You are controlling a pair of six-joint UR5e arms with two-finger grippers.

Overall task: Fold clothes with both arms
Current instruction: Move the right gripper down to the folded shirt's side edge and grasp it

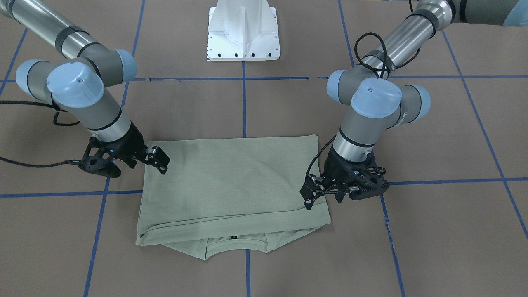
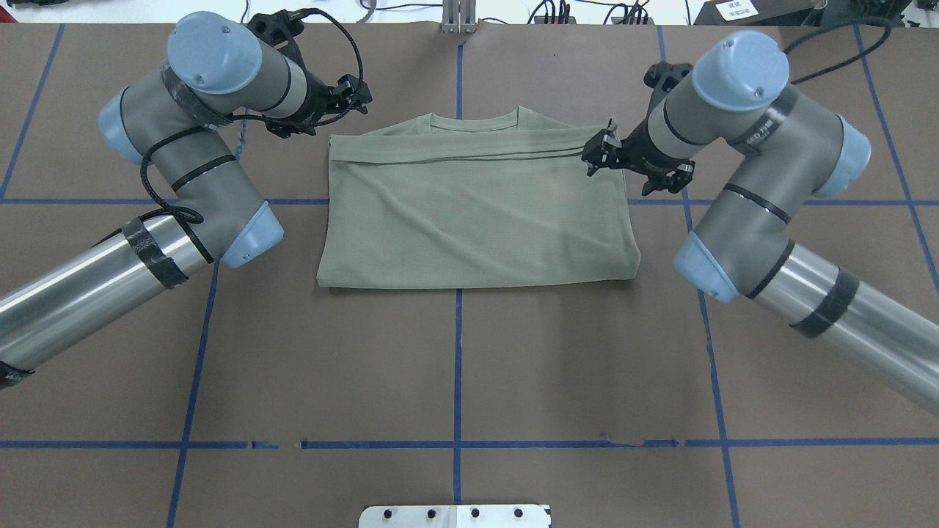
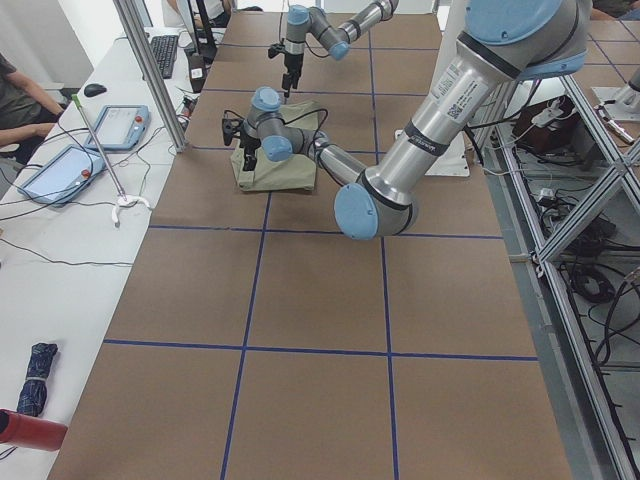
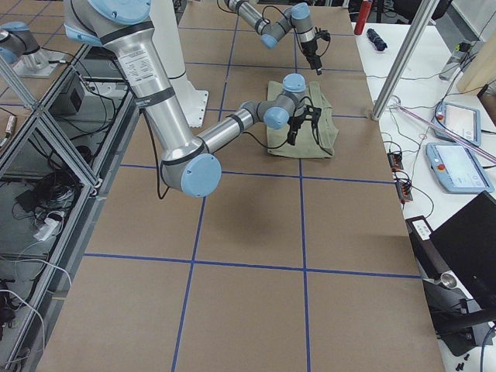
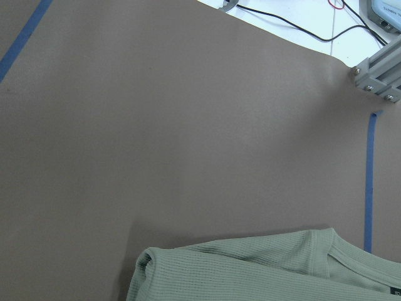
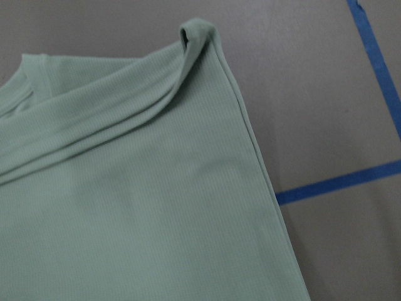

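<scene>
Shirt (image 2: 477,213): lay folded into a flat rectangle on the table (image 2: 455,367), straight out from the pedestal (image 1: 243,33) and well apart from it. The neck (image 2: 473,121) was on the side away from the pedestal.
Left gripper (image 2: 353,95): fingers apart, holding nothing, just beside the shirt corner far from the pedestal.
Right gripper (image 2: 598,152): fingers apart, empty, over the middle of the shirt's side edge.
Far corner, right wrist view: fabric curled up slightly.

We read nothing anywhere. The black neck label (image 1: 233,237) on the shirt (image 1: 231,181) is too small. The sticker (image 3: 453,92) on the left arm (image 3: 400,160), upper right of the left side view, is blurred.
</scene>
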